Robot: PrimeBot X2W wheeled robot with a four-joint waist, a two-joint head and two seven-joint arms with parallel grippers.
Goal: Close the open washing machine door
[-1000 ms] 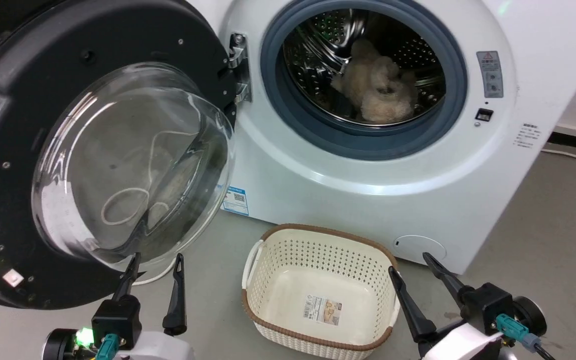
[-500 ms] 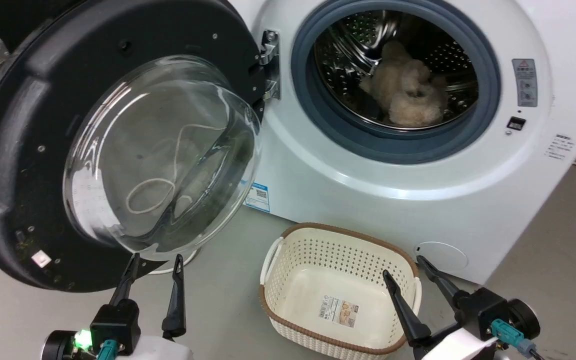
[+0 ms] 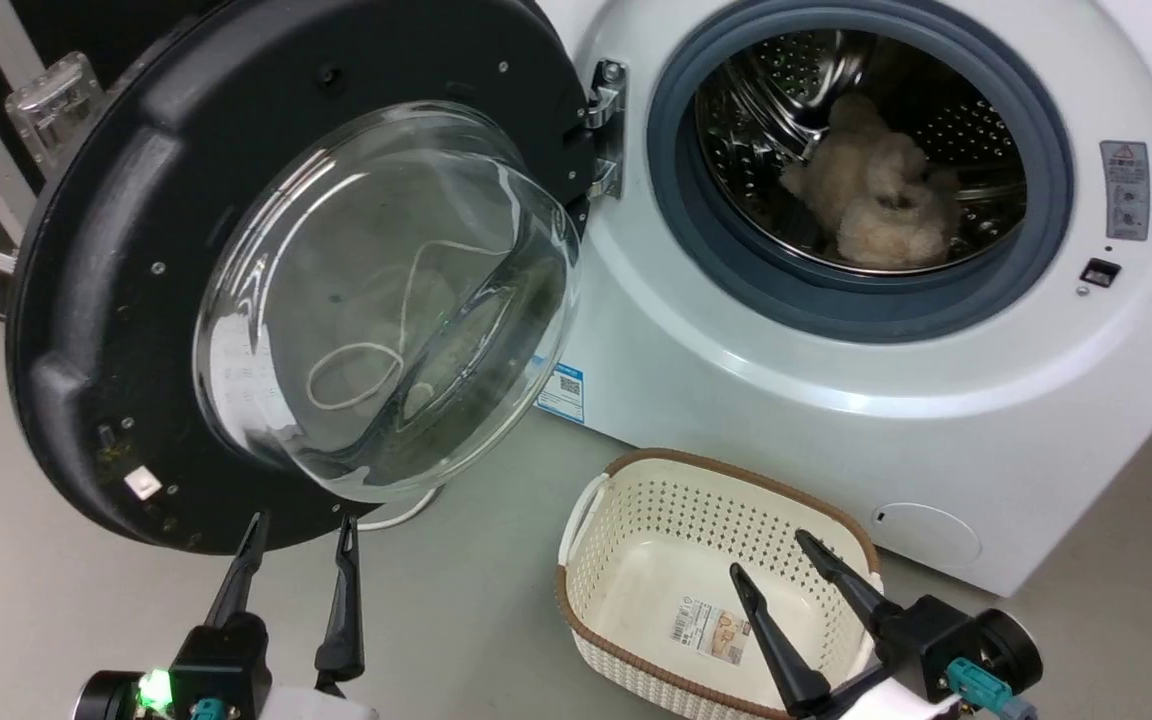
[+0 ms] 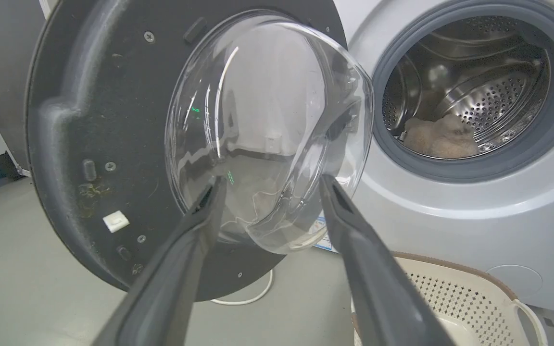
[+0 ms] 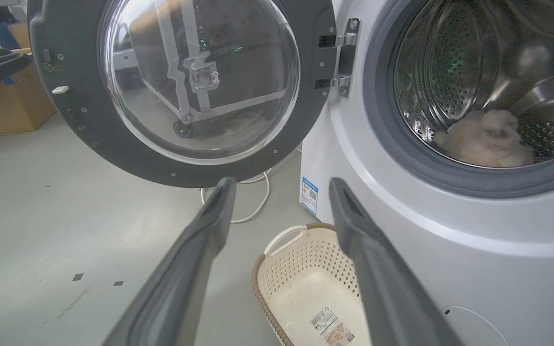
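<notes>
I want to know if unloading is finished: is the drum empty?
No, a fluffy beige item lies inside the steel drum behind the open washing machine door.

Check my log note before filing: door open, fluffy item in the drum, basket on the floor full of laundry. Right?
Not quite: the head view shows the basket empty, bar a label on its bottom. The door is open and the fluffy item lies in the drum.

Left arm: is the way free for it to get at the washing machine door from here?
Probably yes. The left gripper, open, sits just short of the washing machine door, fingers pointing at its lower rim, with nothing I can see between them. The laundry basket lies off to the right.
</notes>
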